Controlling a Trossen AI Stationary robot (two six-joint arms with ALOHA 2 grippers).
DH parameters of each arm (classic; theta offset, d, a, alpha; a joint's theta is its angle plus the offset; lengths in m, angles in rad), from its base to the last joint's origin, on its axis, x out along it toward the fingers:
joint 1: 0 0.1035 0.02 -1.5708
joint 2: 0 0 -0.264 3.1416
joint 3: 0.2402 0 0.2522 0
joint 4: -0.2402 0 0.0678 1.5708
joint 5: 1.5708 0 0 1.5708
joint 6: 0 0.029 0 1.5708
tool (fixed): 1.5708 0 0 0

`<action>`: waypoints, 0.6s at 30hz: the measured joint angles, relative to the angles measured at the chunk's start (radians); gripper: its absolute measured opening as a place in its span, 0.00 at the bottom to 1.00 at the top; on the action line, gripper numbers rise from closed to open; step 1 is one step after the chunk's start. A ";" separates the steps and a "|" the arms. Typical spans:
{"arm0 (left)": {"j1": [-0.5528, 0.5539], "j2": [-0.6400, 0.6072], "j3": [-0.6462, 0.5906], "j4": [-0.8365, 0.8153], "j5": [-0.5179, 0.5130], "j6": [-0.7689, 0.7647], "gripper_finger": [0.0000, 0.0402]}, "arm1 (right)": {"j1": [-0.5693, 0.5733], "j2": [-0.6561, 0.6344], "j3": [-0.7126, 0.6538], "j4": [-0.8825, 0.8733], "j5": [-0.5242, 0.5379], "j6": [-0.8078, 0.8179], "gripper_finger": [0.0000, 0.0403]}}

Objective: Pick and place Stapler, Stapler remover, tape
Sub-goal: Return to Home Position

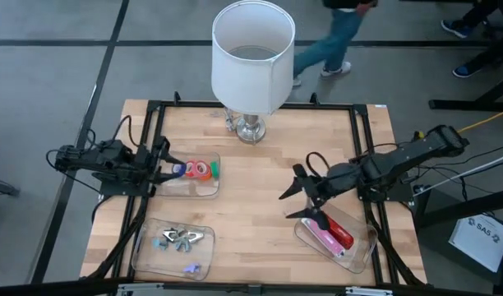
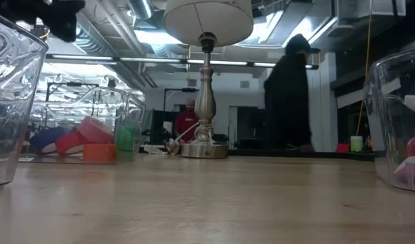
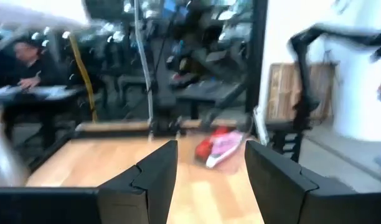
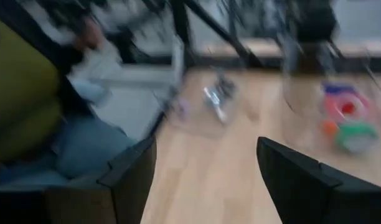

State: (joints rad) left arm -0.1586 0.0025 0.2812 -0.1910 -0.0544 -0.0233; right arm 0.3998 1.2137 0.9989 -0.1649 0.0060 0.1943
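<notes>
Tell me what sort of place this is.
Probably a robotics lab: a black-framed wooden table carrying two dark robot arms, exposed ceiling pipes, and a dark-clothed person behind.

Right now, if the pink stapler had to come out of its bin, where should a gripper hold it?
I'd take the pink stapler across its narrow sides at mid-length, straight from above: it lies flat and diagonal in the clear bin, whose walls block a sideways approach. A red stapler lies close alongside, so room there is tight.

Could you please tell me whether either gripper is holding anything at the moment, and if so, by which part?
Nothing is held: the left gripper and the right gripper both have open, empty jaws.
</notes>
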 joint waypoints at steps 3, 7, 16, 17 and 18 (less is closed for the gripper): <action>0.000 0.009 -0.012 0.033 0.008 0.017 0.46 | -0.026 -0.059 -0.186 0.288 -0.105 -0.021 0.69; -0.001 -0.002 -0.041 0.094 0.023 0.023 0.46 | -0.062 -0.107 -0.383 0.611 -0.195 -0.049 0.69; 0.000 -0.002 -0.113 0.209 0.020 0.008 0.46 | -0.143 -0.149 -0.649 1.051 -0.348 -0.124 0.69; 0.000 -0.002 -0.123 0.230 0.020 0.008 0.46 | -0.153 -0.151 -0.672 1.085 -0.362 -0.124 0.69; 0.000 -0.002 -0.131 0.239 0.020 0.008 0.46 | -0.162 -0.152 -0.694 1.116 -0.373 -0.124 0.69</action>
State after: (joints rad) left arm -0.1589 0.0006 0.1499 0.0475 -0.0341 -0.0156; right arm 0.2377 1.0618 0.3053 0.9511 -0.3672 0.0700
